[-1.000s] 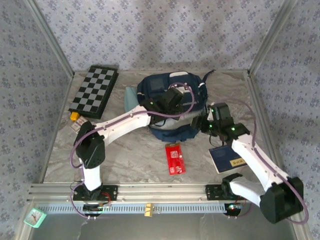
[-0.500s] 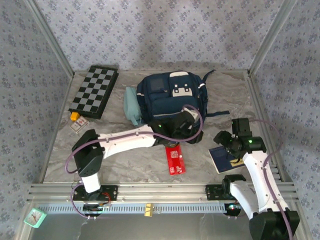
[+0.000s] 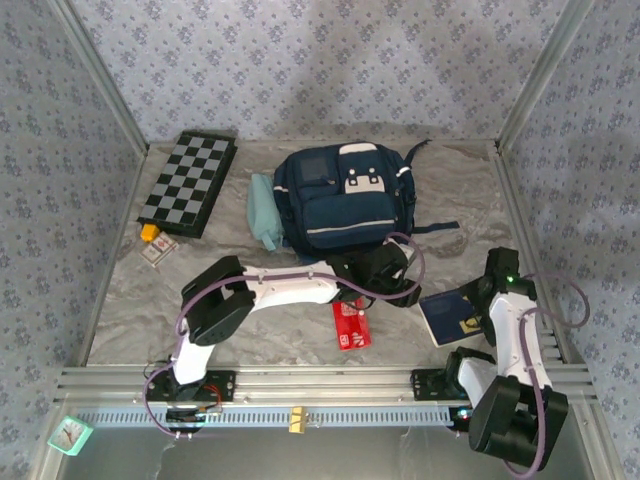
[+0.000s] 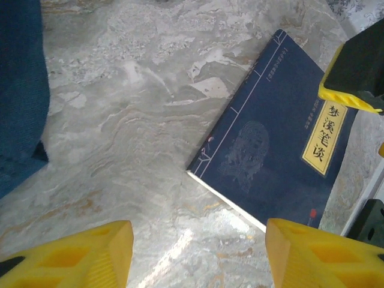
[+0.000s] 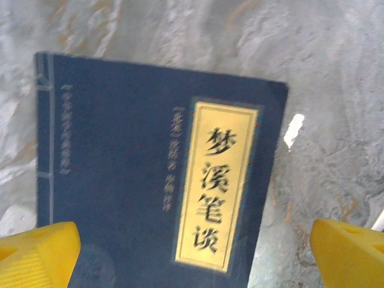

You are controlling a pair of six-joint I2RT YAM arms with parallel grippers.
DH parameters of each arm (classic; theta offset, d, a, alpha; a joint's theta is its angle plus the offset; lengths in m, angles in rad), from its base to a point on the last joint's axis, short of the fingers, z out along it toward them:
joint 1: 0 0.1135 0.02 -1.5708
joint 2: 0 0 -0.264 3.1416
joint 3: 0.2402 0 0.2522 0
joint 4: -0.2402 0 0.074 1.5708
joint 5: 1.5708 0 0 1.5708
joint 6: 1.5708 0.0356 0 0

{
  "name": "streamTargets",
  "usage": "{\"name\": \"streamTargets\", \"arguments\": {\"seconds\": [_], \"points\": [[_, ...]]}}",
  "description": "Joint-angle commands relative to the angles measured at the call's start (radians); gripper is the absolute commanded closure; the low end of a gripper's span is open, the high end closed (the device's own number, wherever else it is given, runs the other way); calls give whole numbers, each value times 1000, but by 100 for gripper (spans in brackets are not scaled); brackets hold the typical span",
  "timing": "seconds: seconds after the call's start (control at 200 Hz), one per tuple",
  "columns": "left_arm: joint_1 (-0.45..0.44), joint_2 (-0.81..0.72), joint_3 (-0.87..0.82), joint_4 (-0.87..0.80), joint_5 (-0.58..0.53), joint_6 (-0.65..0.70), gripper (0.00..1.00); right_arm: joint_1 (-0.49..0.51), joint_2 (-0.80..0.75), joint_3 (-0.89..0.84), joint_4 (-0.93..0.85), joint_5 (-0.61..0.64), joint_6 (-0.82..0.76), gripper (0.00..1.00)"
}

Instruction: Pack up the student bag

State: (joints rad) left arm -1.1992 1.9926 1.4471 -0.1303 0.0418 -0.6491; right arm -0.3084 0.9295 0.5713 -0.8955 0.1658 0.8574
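**Both grippers spread near the book, bag lying behind**

The right gripper [image 5: 192, 257] is hanging with its jaws spread wide and nothing between them. Its wrist view is showing the book [image 5: 138, 150] directly beneath it, navy cover up, with the yellow title label lying between the two fingertips.

The left gripper [image 4: 195, 258] is also standing open and empty, over bare table [image 4: 138, 120]. Its wrist view is catching what the right one misses: the book's pale page edge ahead and to its right, one of the right gripper's fingers [image 4: 354, 78] over the book's far corner, and a strip of the bag [image 3: 340, 200] at its left.

The top view is adding the wider layout. The bag is lying flat just behind the left gripper and farther from the right one. A red packet [image 3: 350, 322] is lying beside the left gripper, toward the arm bases. A board [image 3: 190, 182] is lying well off to its left, past the bag.
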Motion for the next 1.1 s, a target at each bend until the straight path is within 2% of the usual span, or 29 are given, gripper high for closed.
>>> {"name": "streamTargets", "arguments": {"seconds": [0.0,0.215,0.325,0.5,0.71,0.92,1.099], "points": [[-6,38,59,34,19,-4,38,-45,22,-30,43,43,32,0],[-7,127,177,5,30,-7,33,-166,54,-103,169,-69,-15,0],[-6,156,210,6,6,-15,32,-176,91,-110,273,-163,-72,0],[-6,192,245,-23,-34,-39,30,-143,170,-68,366,-291,-147,1],[4,190,212,-57,-120,-95,27,-47,263,15,391,-460,-263,4],[8,164,155,-65,-168,-165,28,27,305,68,379,-535,-311,7],[18,157,150,-138,-207,-239,33,6,354,143,237,-542,-399,14]]}}
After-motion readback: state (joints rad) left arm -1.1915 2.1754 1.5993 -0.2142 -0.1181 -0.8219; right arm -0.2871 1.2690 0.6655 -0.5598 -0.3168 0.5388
